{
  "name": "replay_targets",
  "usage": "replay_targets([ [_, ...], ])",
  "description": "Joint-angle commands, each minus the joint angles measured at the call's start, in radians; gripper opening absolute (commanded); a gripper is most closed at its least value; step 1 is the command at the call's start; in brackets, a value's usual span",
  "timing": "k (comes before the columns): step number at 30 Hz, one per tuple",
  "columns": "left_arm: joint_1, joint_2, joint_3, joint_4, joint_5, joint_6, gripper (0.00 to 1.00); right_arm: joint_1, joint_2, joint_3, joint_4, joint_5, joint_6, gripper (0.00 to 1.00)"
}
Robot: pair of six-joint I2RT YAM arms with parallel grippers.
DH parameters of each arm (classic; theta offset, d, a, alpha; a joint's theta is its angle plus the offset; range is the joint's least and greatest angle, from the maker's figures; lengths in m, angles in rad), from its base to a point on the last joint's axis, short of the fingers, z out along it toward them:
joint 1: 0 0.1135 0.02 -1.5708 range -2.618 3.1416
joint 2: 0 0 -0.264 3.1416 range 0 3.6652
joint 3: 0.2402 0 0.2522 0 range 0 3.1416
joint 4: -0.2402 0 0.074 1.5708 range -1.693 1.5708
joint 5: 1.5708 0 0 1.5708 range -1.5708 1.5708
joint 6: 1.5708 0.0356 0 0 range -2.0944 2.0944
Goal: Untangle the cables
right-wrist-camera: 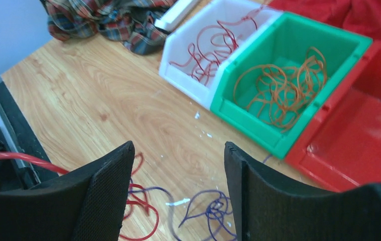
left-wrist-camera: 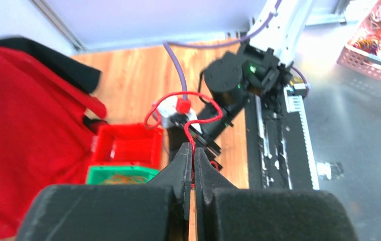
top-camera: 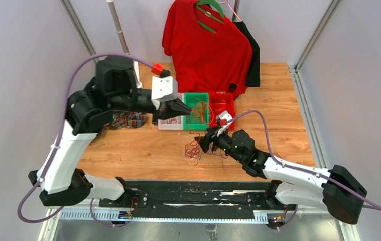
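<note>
Pale-walled and small, the cell holds a wooden desk (top-camera: 143,145) with a red shirt (top-camera: 203,50) hanging at the back and three bins in a row near the middle. I'd put the job well past halfway. The white bin (right-wrist-camera: 191,88) has loose red strands (right-wrist-camera: 213,45) in it, the green bin (right-wrist-camera: 248,120) beside it a heap of orange ones (right-wrist-camera: 283,90), and the red bin (right-wrist-camera: 374,130) looks bare from my right wrist view.

What is left of the cables is a small tangle (top-camera: 193,149) on the desk in front of the bins — red and purple loops, thin as thread, curled over one another and lying flat on the wood. How tightly they are knotted I cannot say; that view is blurred.

My left hand (left-wrist-camera: 193,150) is closed on a single red cable (left-wrist-camera: 193,143), which arcs up out of the pinch in a springy loop. From above, it hangs near the white and green bins. I'd judge that strand wants the white bin.

My right hand (right-wrist-camera: 178,150) is open, fingers wide apart, gripping nothing, low over the tangle with the purple loops showing between the pads.

So: the red and purple to part, then one strand to drop off.
</note>
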Motion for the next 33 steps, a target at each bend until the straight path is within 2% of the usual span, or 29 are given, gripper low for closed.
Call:
replay_targets([
  [1,-0.005,-0.031,0.101,0.000,-0.042,0.051,0.00,0.008,-0.017,-0.059,0.075,0.067,0.035,0.65],
  [4,-0.005,-0.029,0.160,0.000,-0.090,0.107,0.01,0.009,-0.090,-0.089,0.038,0.079,0.015,0.66],
  [7,-0.005,-0.029,0.201,0.001,-0.116,0.155,0.01,0.008,-0.206,-0.085,-0.028,0.097,-0.030,0.74],
  [10,-0.005,-0.027,0.224,0.001,-0.134,0.182,0.01,0.009,-0.291,-0.033,-0.097,0.028,-0.098,0.80],
  [13,-0.005,-0.028,0.229,0.000,-0.143,0.208,0.00,0.011,-0.309,0.045,-0.133,-0.115,-0.132,0.81],
  [17,-0.005,-0.020,0.247,0.001,-0.147,0.220,0.01,0.037,-0.238,0.174,-0.170,-0.249,-0.184,0.81],
  [22,-0.005,-0.002,0.304,0.001,-0.158,0.236,0.01,0.068,-0.065,0.295,-0.161,-0.357,-0.213,0.81],
  [25,-0.005,0.017,0.364,0.001,-0.174,0.244,0.01,0.073,0.040,0.296,-0.121,-0.320,-0.210,0.81],
  [28,-0.005,0.027,0.408,0.003,-0.184,0.255,0.00,0.073,0.161,0.271,0.002,-0.298,-0.201,0.81],
  [33,-0.005,0.015,0.444,0.057,-0.225,0.262,0.00,0.071,0.311,0.246,0.121,-0.225,-0.182,0.75],
])
